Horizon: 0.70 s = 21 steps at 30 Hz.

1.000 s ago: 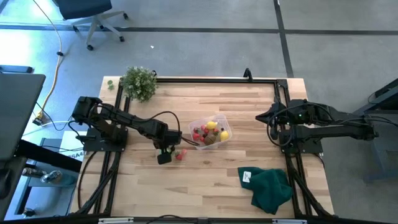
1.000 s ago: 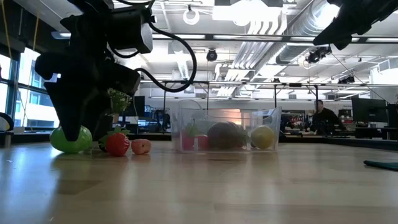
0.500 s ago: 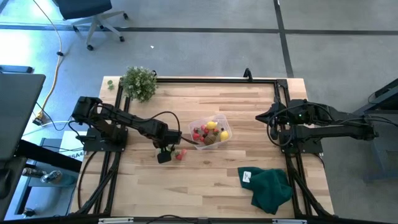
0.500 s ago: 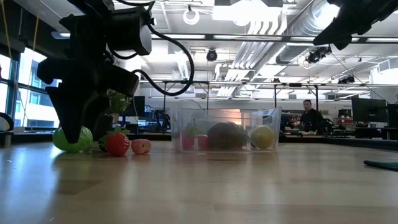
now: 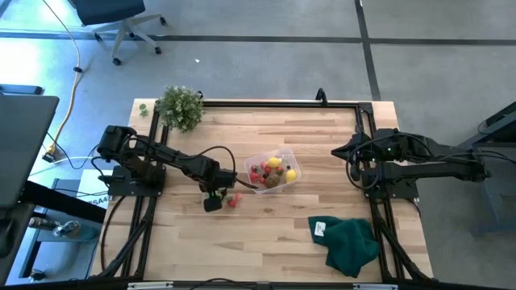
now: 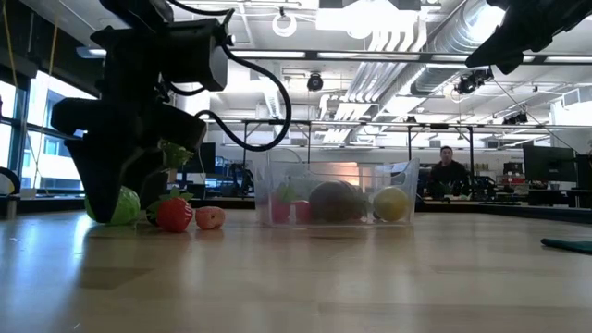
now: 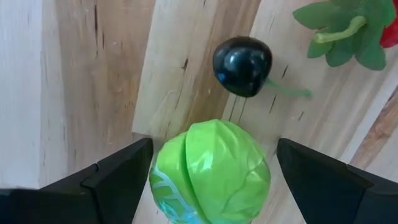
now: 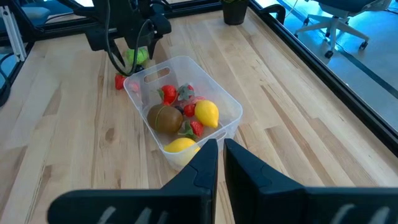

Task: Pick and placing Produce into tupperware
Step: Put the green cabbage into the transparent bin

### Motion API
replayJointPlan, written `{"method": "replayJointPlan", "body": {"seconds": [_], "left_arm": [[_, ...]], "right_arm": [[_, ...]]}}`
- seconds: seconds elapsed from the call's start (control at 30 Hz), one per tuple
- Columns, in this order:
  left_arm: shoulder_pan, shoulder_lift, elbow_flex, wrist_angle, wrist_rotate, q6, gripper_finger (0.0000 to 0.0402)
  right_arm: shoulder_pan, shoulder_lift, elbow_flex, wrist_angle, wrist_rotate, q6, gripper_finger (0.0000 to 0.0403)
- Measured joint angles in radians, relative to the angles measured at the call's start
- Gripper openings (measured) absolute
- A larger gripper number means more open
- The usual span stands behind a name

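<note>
I have the left gripper [image 7: 208, 168] down at the worktop [image 5: 266, 234], just left of the tupperware [image 5: 272, 170], its jaws spread wide on either side of a bright green ball of produce [image 7: 211, 171]. The ball is glossy, with leaf-like folds, and sits between the fingers [image 7: 112, 174] without my being able to tell whether either one touches it. Just beyond it lies a shiny black cherry-like piece [image 7: 242, 65] with a thin green stem. A red strawberry with a green leafy cap [image 6: 174, 214] and a small pale red piece [image 6: 210, 218] lie on the wood between the green ball and the tub.

The tupperware is a clear tub with rounded corners, near the middle of the worktop. Inside it I see a brown kiwi-like fruit [image 8: 165, 118], two yellow lemons [image 8: 206, 113], and several small red pieces [image 8: 168, 94].

The right gripper [image 8: 221, 155] waits raised at the right side of the worktop, jaws closed on nothing.

A dark green cloth [image 5: 351, 244] with a white tag lies at the near right; I cannot read any writing on it. A leafy potted plant [image 5: 179, 107] stands at the far left corner.
</note>
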<state>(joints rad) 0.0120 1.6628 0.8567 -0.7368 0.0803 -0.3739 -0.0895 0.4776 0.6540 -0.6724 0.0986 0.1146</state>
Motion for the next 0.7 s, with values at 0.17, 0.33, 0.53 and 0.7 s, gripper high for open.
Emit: {"method": "replayJointPlan", "body": {"seconds": [0.17, 0.33, 0.53, 0.7], "left_arm": [[0.001, -0.002, -0.001, -0.001, -0.01, 0.025, 0.0319], [0.001, -0.002, -0.003, -0.001, -0.025, 0.026, 0.0269], [0.001, -0.001, -0.003, -0.001, -0.028, 0.027, 0.0228], [0.001, -0.001, -0.003, 0.0, -0.033, 0.032, 0.0243]], "right_arm": [[0.0, 0.0, 0.0, 0.0, 0.0, 0.0, 0.0019], [0.0, 0.0, 0.0, 0.0, 0.0, 0.0, 0.0019], [0.0, 0.0, 0.0, 0.0, 0.0, 0.0, 0.0019], [0.0, 0.0, 0.0, 0.0, 0.0, 0.0, 0.0019]]}}
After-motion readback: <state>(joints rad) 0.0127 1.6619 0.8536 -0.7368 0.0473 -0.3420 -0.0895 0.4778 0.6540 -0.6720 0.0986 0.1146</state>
